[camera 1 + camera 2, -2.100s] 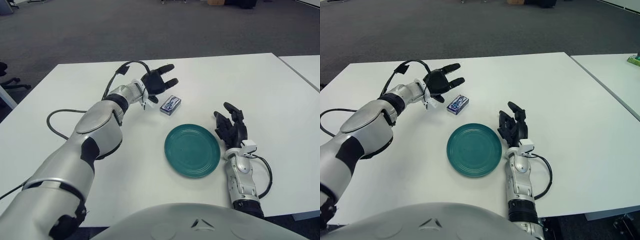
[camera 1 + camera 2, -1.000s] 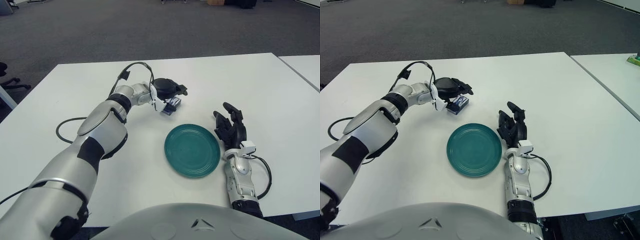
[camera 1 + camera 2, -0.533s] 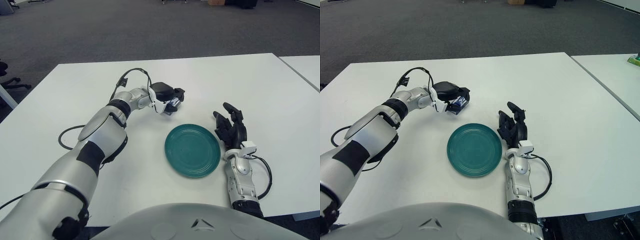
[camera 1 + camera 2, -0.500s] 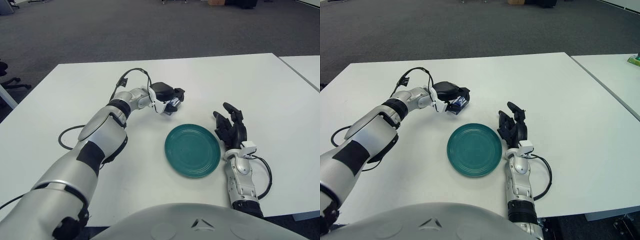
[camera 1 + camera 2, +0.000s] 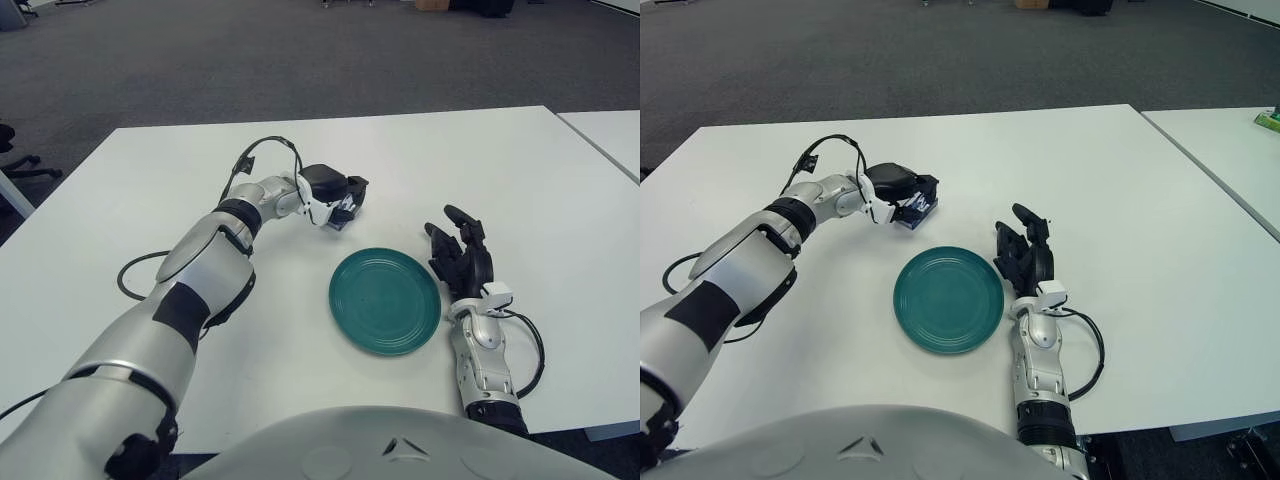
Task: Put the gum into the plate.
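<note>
White bench (image 5: 560, 190) carries a round teal plate (image 5: 385, 301); left hand (image 5: 335, 192) now grips small blue gum pack (image 5: 343, 211), right hand (image 5: 462, 257) unchanged, relaxed beside plate.

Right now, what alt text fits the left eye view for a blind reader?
The robot's left hand closes on a small blue gum pack on a white table, behind an empty teal plate. Its right hand shows at the plate's right, fingers open.
</note>
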`<state>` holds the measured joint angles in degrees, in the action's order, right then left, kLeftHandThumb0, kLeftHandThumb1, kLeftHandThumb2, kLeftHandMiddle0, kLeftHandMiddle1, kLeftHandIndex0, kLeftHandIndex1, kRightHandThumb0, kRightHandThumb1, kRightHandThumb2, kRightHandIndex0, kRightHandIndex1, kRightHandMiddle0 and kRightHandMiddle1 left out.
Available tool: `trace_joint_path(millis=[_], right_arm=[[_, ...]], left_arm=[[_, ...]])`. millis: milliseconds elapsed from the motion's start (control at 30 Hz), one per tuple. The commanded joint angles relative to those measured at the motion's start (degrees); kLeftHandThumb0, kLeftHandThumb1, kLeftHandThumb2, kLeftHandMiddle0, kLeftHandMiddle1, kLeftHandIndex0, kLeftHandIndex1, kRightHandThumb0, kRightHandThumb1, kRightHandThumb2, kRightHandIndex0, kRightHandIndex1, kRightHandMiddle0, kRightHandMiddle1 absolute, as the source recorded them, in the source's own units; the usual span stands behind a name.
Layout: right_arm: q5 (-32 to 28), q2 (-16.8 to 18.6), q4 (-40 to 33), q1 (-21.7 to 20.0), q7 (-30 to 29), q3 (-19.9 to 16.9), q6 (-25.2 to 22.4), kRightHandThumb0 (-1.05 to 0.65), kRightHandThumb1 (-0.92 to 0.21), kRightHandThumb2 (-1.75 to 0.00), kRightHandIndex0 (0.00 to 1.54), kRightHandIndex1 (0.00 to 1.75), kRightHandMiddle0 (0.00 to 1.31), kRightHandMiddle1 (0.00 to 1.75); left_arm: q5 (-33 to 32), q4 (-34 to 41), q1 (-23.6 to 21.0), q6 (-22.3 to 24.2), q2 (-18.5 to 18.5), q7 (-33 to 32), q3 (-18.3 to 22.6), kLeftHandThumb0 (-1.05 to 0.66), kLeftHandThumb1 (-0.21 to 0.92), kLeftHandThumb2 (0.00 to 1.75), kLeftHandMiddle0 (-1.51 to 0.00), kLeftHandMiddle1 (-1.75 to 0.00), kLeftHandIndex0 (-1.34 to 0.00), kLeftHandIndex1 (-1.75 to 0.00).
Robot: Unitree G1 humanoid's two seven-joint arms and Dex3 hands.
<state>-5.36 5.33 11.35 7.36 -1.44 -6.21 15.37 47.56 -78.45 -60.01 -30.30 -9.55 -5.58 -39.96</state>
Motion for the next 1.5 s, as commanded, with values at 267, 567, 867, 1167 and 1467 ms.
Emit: trace_joint_path(millis=[267,567,867,1167,1467], right_arm=[[-1.7,0.1,6.1,2.7,0.3,-1.1,-5.2,-0.51,-0.92,-0.57,0.44,0.52,0.01,0.84],[-2.4,0.3,6.2,2.6,0.9,-1.6,-5.0,-0.48,-0.90,-0.57,0.45,0.56,0.03,0.85],[-2.4,0.4,5.8,3.1,1.5,-1.7,-4.6,-0.49,-0.90,-0.58,0.44,0.56,0.03,0.84],[-3.0,0.7,4.9,3.4,1.5,-1.7,-5.7,-0.47,-0.89,-0.58,0.45,0.56,0.03,0.85],[-3.1,1.1,4.0,4.0,1.3,-1.2,-5.9,-0.47,-0.88,-0.60,0.46,0.55,0.02,0.84]], left_arm=[[0.9,0.1,1.5,1.4,-0.4,-4.1,-0.4,-0.87,0.92,0.78,-0.41,-0.46,-0.34,-1.24],[2.4,-0.2,1.8,3.4,-0.4,-9.0,-1.6,-0.89,0.92,0.83,-0.34,-0.10,-0.19,-1.04],[2.4,-0.5,2.2,3.1,-0.5,-7.0,-1.5,-0.89,0.92,0.90,-0.46,-0.10,-0.19,-0.98],[2.0,-0.6,2.9,2.7,-0.6,-3.1,-1.4,-0.90,0.92,0.95,-0.52,-0.11,-0.19,-0.96],[2.4,-0.6,5.8,2.1,-1.0,-0.7,-1.8,-0.93,0.92,0.98,-0.63,-0.18,-0.19,-0.99]])
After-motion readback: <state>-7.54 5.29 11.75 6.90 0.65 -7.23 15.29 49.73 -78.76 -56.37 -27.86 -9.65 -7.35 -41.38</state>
